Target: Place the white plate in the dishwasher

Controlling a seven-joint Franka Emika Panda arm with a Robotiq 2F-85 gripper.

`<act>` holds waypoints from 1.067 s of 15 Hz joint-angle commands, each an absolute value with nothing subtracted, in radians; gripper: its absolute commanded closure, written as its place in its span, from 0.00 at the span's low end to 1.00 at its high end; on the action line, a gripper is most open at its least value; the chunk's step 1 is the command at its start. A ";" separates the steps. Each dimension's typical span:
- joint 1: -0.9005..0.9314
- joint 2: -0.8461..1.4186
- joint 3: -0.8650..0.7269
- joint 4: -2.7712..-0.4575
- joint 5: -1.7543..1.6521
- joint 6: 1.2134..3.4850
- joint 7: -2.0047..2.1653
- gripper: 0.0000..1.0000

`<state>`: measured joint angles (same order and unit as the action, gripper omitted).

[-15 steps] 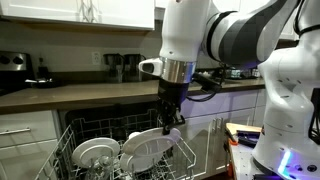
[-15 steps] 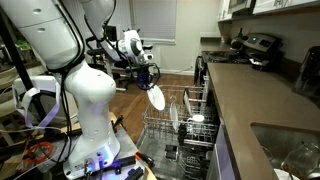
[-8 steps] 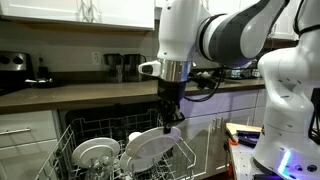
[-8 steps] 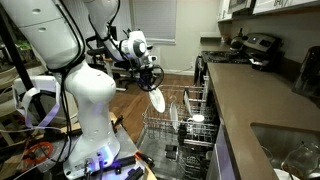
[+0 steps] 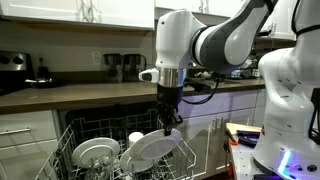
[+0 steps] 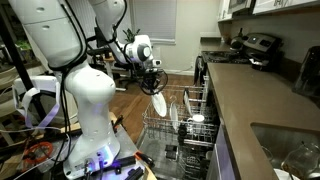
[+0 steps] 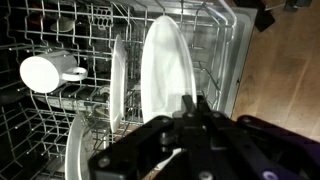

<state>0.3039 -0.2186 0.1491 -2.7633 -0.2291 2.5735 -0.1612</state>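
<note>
The gripper [image 5: 171, 120] is clenched on the upper rim of the plate [image 5: 150, 148], which hangs tilted low over the dishwasher [image 5: 72, 140] rack. In the wrist view, another plate [image 7: 117, 75] stands just beside it, with bare tines [image 7: 212, 60] on its other side.

From my seat I can read no text, label, brand or number in any view: nothing legible on the white plate [image 7: 165, 70], the dishwasher [image 5: 75, 128] or the robot arm [image 5: 230, 40].
</note>
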 commanded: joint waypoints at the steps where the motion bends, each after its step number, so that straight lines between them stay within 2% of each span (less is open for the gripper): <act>1: 0.266 -0.186 0.146 -2.747 -0.219 2.616 -0.228 0.95; 16: 0.239 -0.028 0.109 -2.693 -0.058 2.777 -0.432 0.95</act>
